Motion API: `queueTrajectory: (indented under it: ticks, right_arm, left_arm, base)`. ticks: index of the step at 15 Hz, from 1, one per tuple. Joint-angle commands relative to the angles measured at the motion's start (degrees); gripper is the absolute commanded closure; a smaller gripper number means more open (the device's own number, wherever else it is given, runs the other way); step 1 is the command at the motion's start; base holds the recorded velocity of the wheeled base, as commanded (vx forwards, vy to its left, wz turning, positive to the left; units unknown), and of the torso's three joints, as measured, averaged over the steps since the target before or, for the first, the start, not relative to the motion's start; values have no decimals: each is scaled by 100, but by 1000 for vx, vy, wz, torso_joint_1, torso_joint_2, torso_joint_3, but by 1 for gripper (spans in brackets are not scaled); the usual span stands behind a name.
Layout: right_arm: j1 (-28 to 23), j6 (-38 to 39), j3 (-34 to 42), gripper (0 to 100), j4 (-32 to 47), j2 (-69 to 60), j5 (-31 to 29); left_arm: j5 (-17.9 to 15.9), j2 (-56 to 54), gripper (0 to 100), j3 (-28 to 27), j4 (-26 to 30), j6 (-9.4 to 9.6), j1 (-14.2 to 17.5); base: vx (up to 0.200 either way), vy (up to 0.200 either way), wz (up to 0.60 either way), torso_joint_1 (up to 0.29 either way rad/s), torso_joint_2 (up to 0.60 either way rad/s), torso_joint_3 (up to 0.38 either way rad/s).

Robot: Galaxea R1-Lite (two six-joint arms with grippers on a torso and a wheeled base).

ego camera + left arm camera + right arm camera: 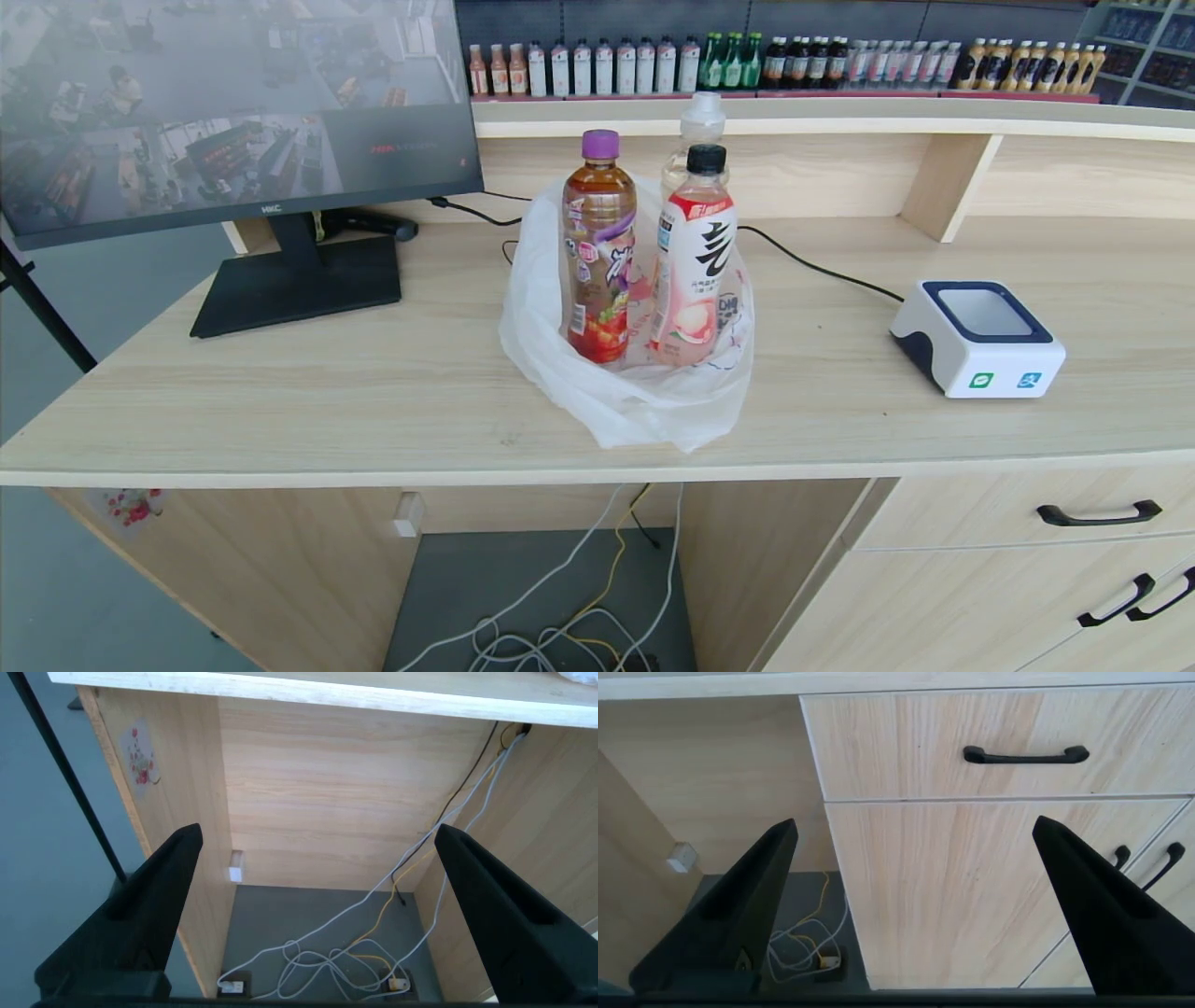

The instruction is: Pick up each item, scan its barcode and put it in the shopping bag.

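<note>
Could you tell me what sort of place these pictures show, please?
Probably a shop checkout: a barcode scanner sits on the counter, a shopping bag holds bottles, and drink shelves line the back.

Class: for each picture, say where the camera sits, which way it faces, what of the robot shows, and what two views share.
Head view: on the head, facing forward and down at the counter, shopping bag and scanner.
Left wrist view: low, facing the cables under the counter; open left claw frames it.
Right wrist view: low, facing the drawer handle; open right claw frames it.
Shared: head and left wrist views show the cables.
</note>
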Motion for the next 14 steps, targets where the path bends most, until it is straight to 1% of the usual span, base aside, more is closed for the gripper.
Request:
queueTrajectory:
  ticks: [1, 5, 14]
  right_arm:
    - [-1, -2, 5, 0, 2, 9, 0]
    - [-1, -2, 5, 0, 2, 9, 0]
    - [-1, -2, 5, 0, 2, 9, 0]
  left_arm:
    - [0, -2, 0, 0, 0, -13, 2]
    - [0, -2, 0, 0, 0, 5, 2]
    - [0, -2, 0, 0, 0, 5, -6]
  base:
    - [0, 0, 0, 0, 0, 0]
    - [0, 0, 0, 0, 0, 0]
    - [0, -200, 0, 6, 0, 2]
